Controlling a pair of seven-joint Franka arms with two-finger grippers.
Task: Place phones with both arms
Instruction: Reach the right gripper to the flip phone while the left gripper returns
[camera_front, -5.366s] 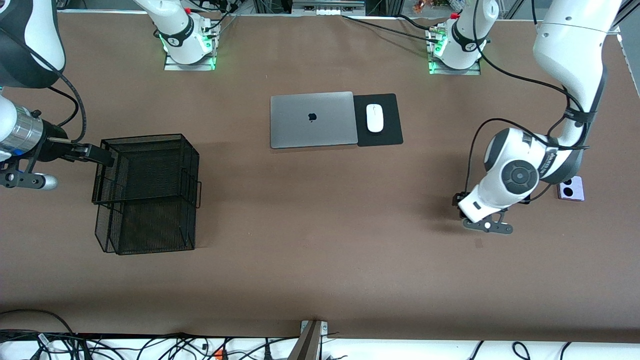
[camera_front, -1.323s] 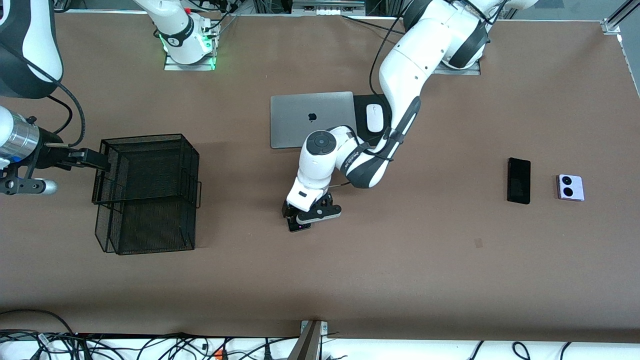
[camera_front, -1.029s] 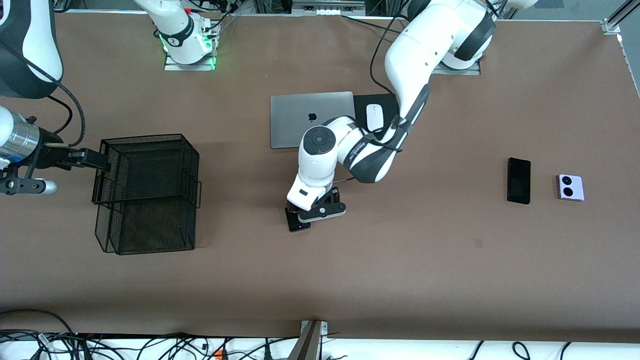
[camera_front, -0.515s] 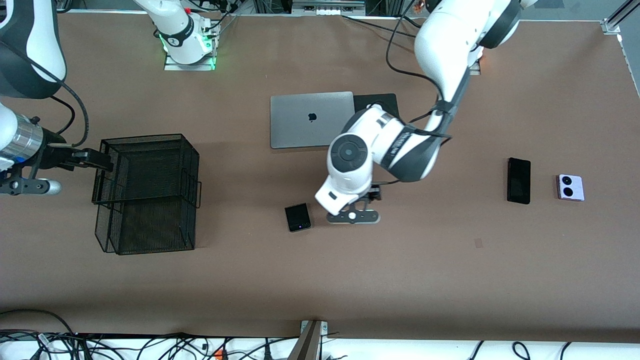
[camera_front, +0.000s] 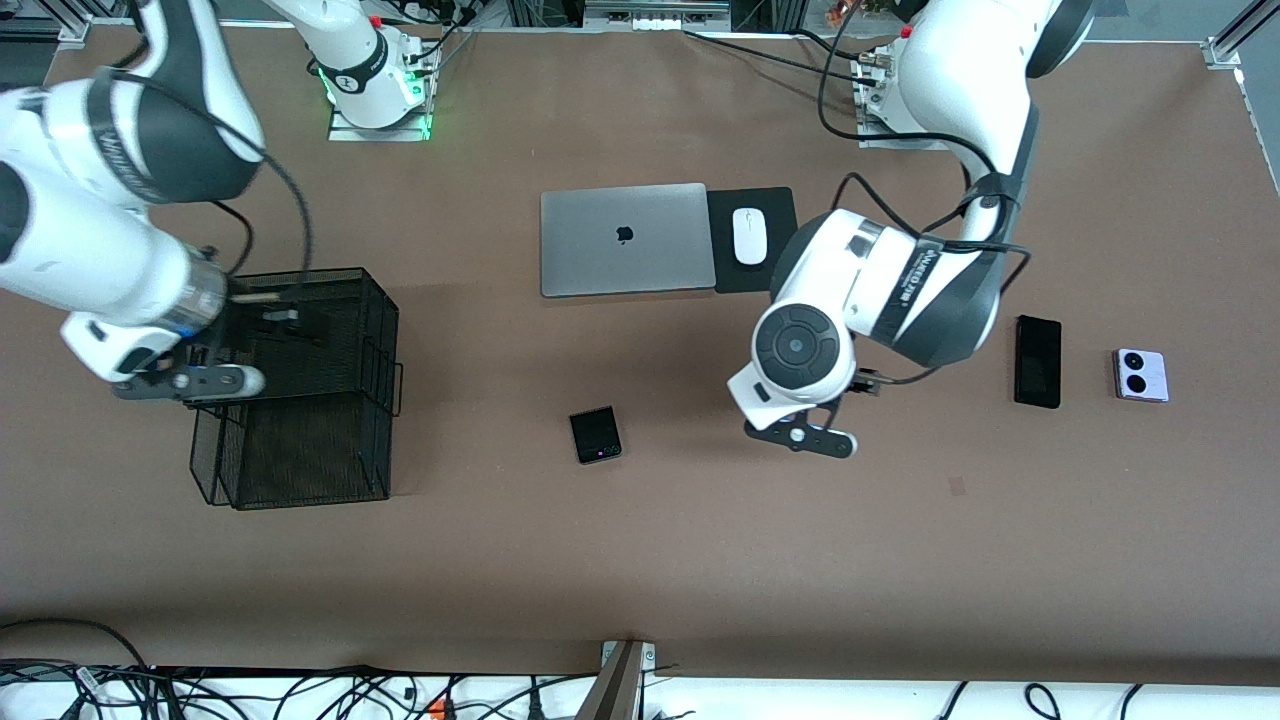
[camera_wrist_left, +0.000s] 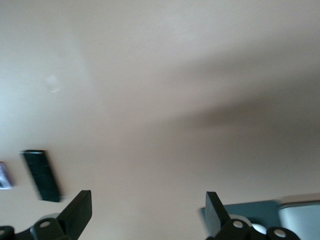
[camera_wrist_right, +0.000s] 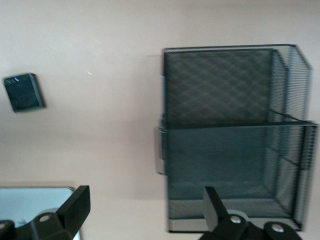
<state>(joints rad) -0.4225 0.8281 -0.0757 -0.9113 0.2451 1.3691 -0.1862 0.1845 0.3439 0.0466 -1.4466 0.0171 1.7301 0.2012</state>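
The square black folded phone (camera_front: 596, 436) lies flat on the table between the basket and my left gripper; it also shows in the right wrist view (camera_wrist_right: 23, 92). The longer black slab (camera_front: 1038, 361) and the lavender phone (camera_front: 1141, 375) lie side by side toward the left arm's end; the left wrist view shows the slab (camera_wrist_left: 41, 175) and the lavender phone's edge (camera_wrist_left: 4, 176). My left gripper (camera_front: 800, 412) is open and empty (camera_wrist_left: 147, 215), in the air between the folded phone and the slab. My right gripper (camera_front: 195, 358) is open and empty (camera_wrist_right: 145, 210), above the basket.
A black wire mesh basket (camera_front: 290, 385) stands toward the right arm's end (camera_wrist_right: 235, 135). A closed silver laptop (camera_front: 625, 240) lies farther from the camera, with a white mouse (camera_front: 748, 236) on a black pad (camera_front: 780, 262) beside it.
My left gripper let go of the folded phone, which stays on the table, and swung toward the left arm's end. My right arm has moved in above the basket.
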